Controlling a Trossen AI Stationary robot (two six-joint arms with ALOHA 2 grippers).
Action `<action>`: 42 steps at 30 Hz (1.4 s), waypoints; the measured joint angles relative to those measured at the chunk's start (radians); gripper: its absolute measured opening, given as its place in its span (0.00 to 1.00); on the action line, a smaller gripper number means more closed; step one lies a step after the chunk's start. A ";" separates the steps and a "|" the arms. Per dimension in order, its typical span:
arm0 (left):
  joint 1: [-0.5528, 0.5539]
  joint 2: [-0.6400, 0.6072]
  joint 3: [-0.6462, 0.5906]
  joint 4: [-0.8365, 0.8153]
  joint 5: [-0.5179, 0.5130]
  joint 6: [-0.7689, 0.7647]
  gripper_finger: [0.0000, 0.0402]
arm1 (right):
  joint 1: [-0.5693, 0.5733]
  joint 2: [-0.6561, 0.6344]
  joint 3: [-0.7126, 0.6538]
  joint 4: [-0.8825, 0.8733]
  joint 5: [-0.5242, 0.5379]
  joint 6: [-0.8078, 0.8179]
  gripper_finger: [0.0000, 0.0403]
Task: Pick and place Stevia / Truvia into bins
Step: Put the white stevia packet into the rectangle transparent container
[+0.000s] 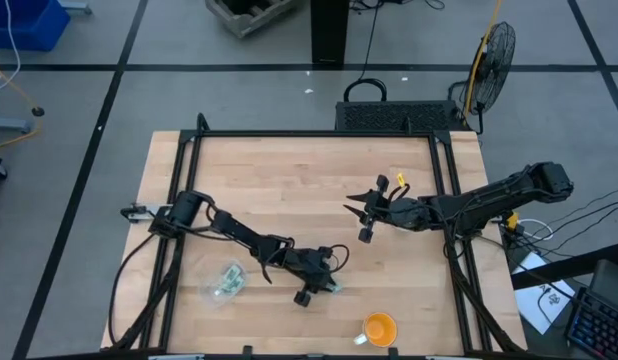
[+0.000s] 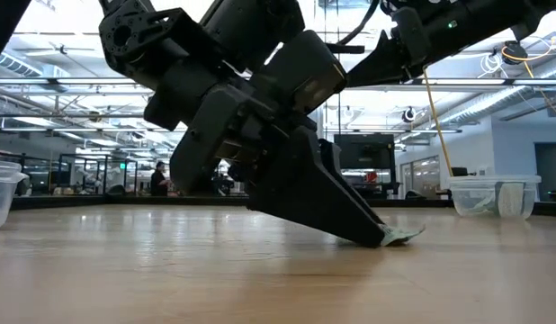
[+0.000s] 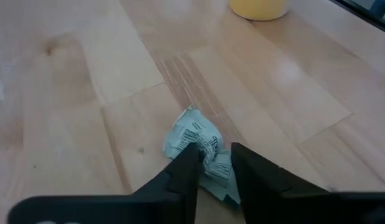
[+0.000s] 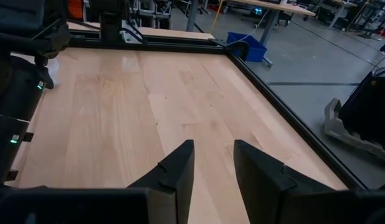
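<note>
One crumpled pale green sachet point(image 3: 199, 152) lies on the worktop point(image 1: 289, 180) near its front edge, and the left hand point(image 1: 319, 290) is down on it: its two fingers point(image 3: 180, 177) stand a little apart with the paper between their tips, tips at the wood. In the low view the sachet's corner point(image 2: 402, 235) pokes out from under the fingertip.

Two clear bins show. One point(image 1: 223, 280) lies just left of the left hand with several sachets inside, too bunched to count. In the low view the two bins stand at either edge, one point(image 2: 492, 195) with sachets in it, the other point(image 2: 1, 191) cut off.

One orange cup point(image 1: 379, 328) stands near the front edge, right of the left hand.

The right hand point(image 1: 361, 218) hovers mid-worktop, well apart, fingers point(image 4: 174, 174) parted, gripping nothing.
</note>
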 joint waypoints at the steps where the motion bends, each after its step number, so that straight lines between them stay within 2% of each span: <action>1: 0.000 -0.002 0.000 -0.003 -0.001 0.000 0.23 | 0.000 0.000 0.000 0.000 0.000 0.000 0.26; 6: 0.000 -0.055 -0.003 -0.098 -0.002 -0.005 0.17 | 0.000 0.000 0.000 0.000 0.000 0.000 0.26; 15: 0.000 -0.303 -0.003 -0.640 -0.006 -0.040 0.08 | 0.000 0.000 0.000 0.000 0.000 0.000 0.26; 19: -0.006 -0.437 -0.003 -0.866 0.002 -0.178 0.05 | 0.000 0.000 0.000 0.000 0.000 0.000 0.26; 23: -0.030 -0.557 -0.003 -1.114 0.004 -0.387 0.05 | 0.000 0.000 0.000 -0.001 0.000 0.000 0.26; 29: -0.147 -0.683 -0.007 -1.410 -0.014 -0.737 0.09 | 0.000 0.000 0.000 -0.017 0.000 0.000 0.26; 33: -0.282 -0.729 -0.057 -1.433 -0.050 -0.985 0.07 | 0.000 0.000 0.000 -0.038 0.000 0.000 0.26; 38: -0.444 -0.736 -0.152 -1.322 -0.050 -1.273 0.06 | 0.000 0.000 0.000 -0.060 0.000 0.000 0.26; 42: -0.527 -0.735 -0.237 -1.224 -0.046 -1.436 0.10 | 0.000 0.000 0.000 -0.060 0.000 0.000 0.26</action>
